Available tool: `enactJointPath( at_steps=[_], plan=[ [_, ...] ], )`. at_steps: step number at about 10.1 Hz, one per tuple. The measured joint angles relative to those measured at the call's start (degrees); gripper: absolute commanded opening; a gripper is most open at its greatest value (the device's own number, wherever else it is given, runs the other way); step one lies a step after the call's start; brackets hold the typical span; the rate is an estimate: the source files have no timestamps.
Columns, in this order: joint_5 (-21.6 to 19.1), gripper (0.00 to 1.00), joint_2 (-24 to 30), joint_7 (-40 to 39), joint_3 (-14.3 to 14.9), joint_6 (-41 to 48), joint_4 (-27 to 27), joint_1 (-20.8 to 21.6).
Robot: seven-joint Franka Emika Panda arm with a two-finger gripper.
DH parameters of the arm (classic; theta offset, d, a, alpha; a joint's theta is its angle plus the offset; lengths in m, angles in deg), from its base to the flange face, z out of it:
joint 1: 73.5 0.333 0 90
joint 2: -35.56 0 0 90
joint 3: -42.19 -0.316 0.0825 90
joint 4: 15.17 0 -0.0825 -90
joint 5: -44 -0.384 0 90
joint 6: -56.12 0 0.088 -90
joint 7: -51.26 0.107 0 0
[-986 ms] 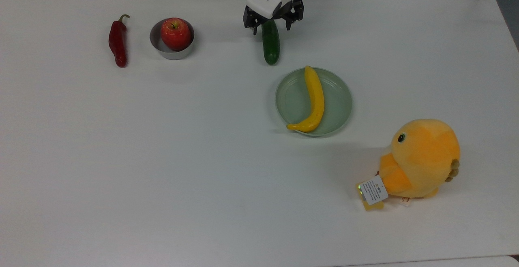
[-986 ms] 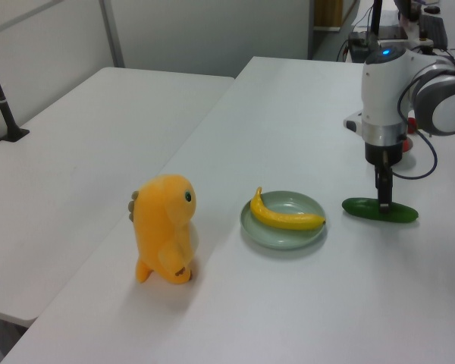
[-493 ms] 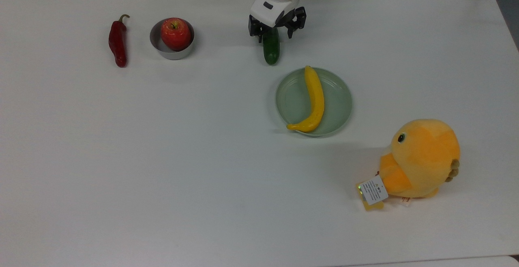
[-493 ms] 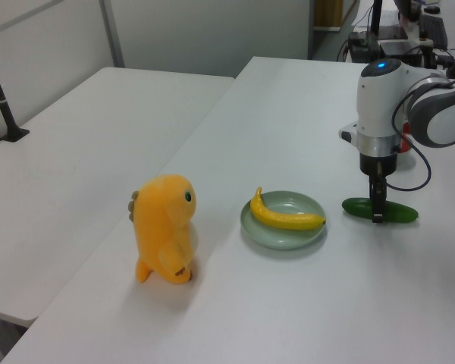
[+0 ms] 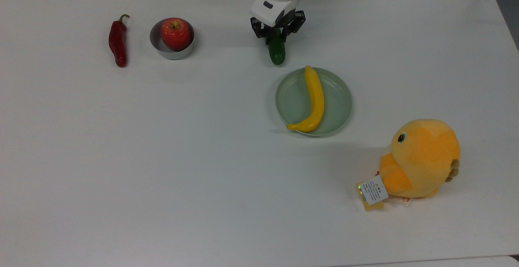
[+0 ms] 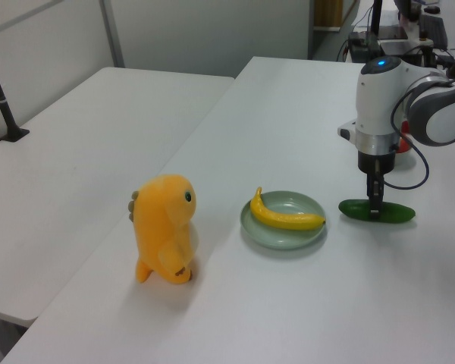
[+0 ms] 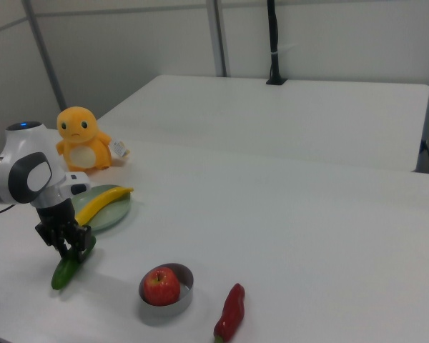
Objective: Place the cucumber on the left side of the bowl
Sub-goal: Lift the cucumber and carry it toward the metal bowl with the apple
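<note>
My hand [image 5: 276, 36] pinches the cucumber [image 5: 277, 52], low over the counter [image 5: 162, 157] at the plate's [image 5: 338, 109] 11 o'clock; the carry to the bowl's [image 5: 162, 48] left side remains.

**No legible text in any view**

The one printed item is a white hang tag [image 5: 373, 190] on the orange plush toy [image 5: 421, 158] at the lower right of the top view. It carries a small symbol and lines of fine print, none of it readable. No brand, number or sign can be read elsewhere.
</note>
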Motion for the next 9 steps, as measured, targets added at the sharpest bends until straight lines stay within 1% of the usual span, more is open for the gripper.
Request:
enactJointPath(
  at_steps=[2,9],
  plan=[
    [0.0,0.0,0.42,0.99,0.0,0.0,-1.94,-0.72],
    [0.0,0.0,1.21,1.7,0.06,0.43,-8.25,-5.24]
  ],
)
